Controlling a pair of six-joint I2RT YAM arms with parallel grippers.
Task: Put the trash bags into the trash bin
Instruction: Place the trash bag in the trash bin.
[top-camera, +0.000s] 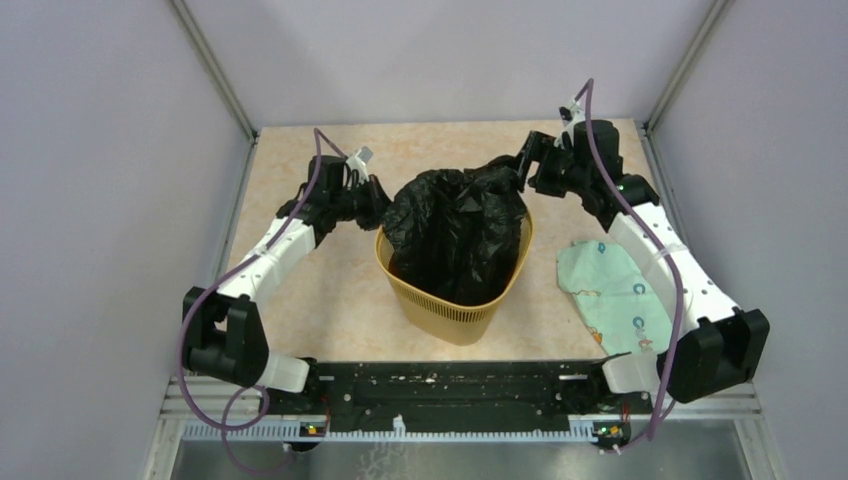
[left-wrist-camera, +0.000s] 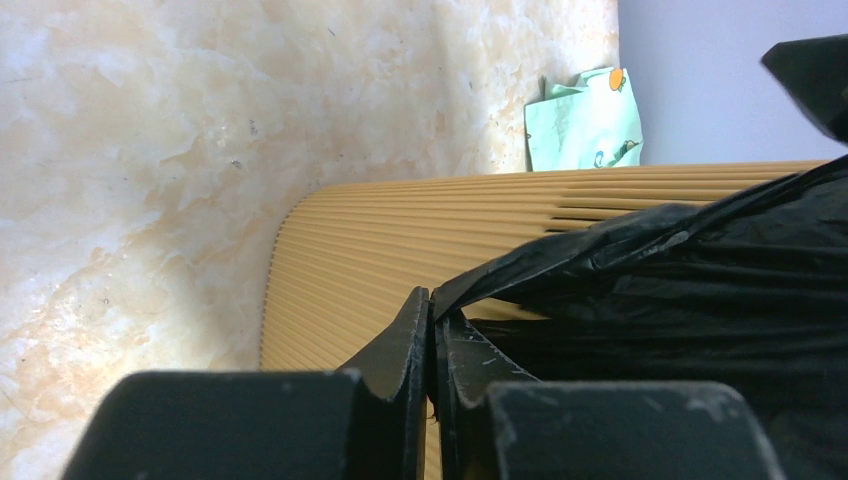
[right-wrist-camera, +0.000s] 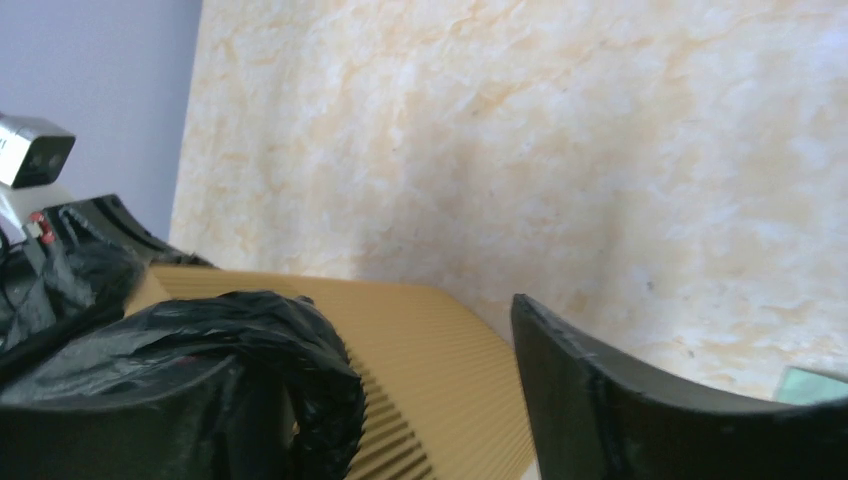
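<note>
The mustard-yellow trash bin (top-camera: 455, 305) stands upright mid-table. The black trash bag (top-camera: 460, 225) hangs inside it and bulges above its rim. My left gripper (top-camera: 378, 205) is at the bin's left rim; in the left wrist view (left-wrist-camera: 432, 300) its jaws are shut on a corner of the bag (left-wrist-camera: 680, 270) beside the bin wall (left-wrist-camera: 380, 250). My right gripper (top-camera: 518, 170) is at the bin's far right rim, where the bag's edge reaches it. In the right wrist view (right-wrist-camera: 400, 335) it is open: one finger (right-wrist-camera: 600, 400) shows, and the bag (right-wrist-camera: 200, 370) is bunched over the other side, above the bin (right-wrist-camera: 440, 360).
A pale green patterned cloth (top-camera: 610, 290) lies flat on the table right of the bin, partly under my right arm; it also shows in the left wrist view (left-wrist-camera: 585, 120). Lilac walls close in the table on the left, right and back.
</note>
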